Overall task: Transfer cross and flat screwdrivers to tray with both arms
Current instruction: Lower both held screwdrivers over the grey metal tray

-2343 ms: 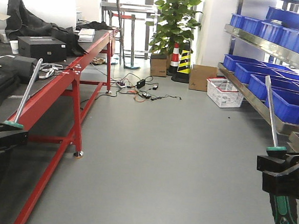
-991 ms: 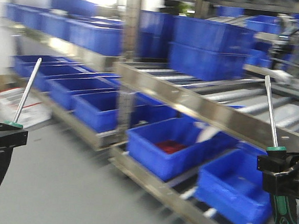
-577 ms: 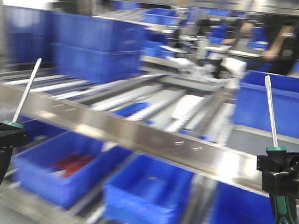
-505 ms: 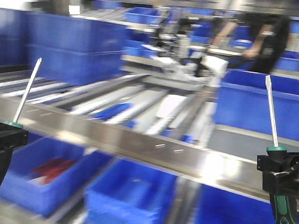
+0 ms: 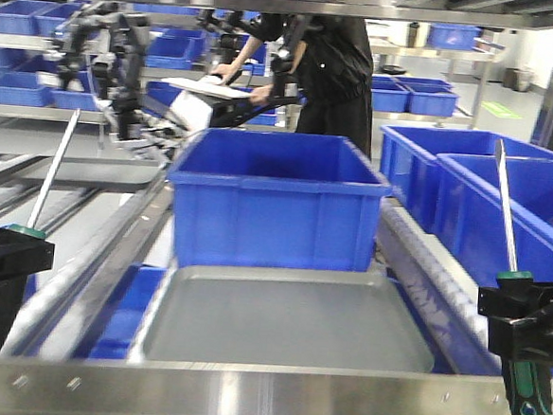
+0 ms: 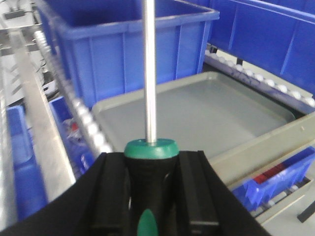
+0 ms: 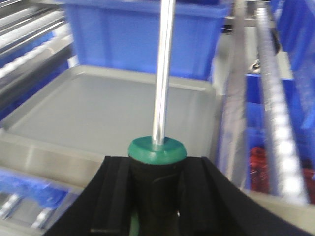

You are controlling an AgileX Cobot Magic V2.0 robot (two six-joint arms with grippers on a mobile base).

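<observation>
Noted left tool (image 5: 5, 257) clamped on left screwdriver (image 5: 51, 168) handle. Likewise right tool (image 5: 525, 315) on right screwdriver (image 5: 504, 204). Logged grey tray (image 5: 288, 318) between.

- Left end effector (image 5: 3, 255), lower left of frame: jaws clamped around the left screwdriver (image 6: 150, 73) handle.
- Right end effector (image 5: 525, 315), lower right: jaws clamped around the right screwdriver (image 7: 163, 73) handle.
</observation>
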